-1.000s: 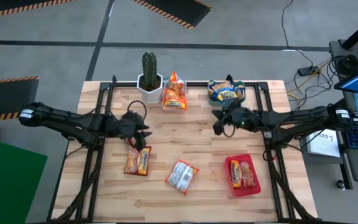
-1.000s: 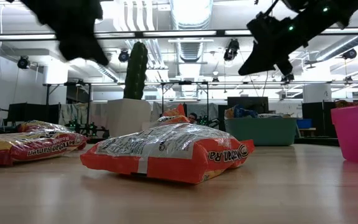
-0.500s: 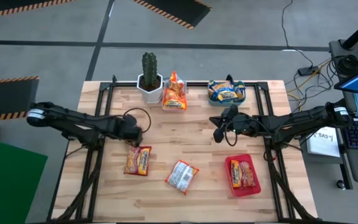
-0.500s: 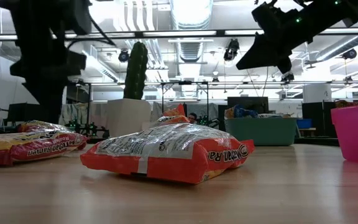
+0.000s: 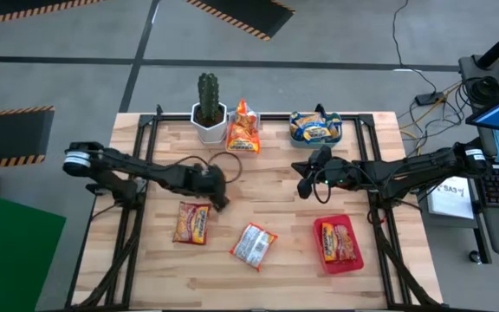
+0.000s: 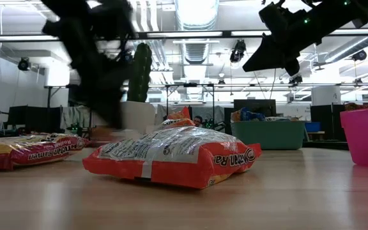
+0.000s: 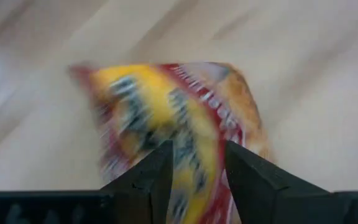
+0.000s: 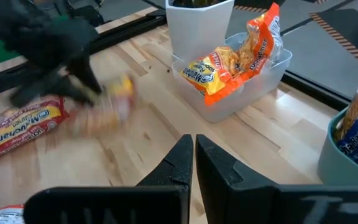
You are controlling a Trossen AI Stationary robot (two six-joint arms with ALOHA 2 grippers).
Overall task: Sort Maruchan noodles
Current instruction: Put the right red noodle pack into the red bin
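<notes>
A light slatted wooden bench (image 5: 284, 195) carries a green cactus in a white faceted pot (image 5: 208, 111) at its far edge, a teal plastic bin (image 5: 336, 130), a clear plastic tub (image 8: 263, 84) and a flat red tray (image 5: 353, 262).

My left tool (image 5: 219, 196) is pinching a blurred yellow-red packet (image 7: 166, 118). A red packet (image 5: 192, 223) and a silvery one (image 5: 254, 244) are lying flat on the table (image 5: 275, 195). Orange packets (image 5: 243, 130) are standing upright in a clear bin.
</notes>
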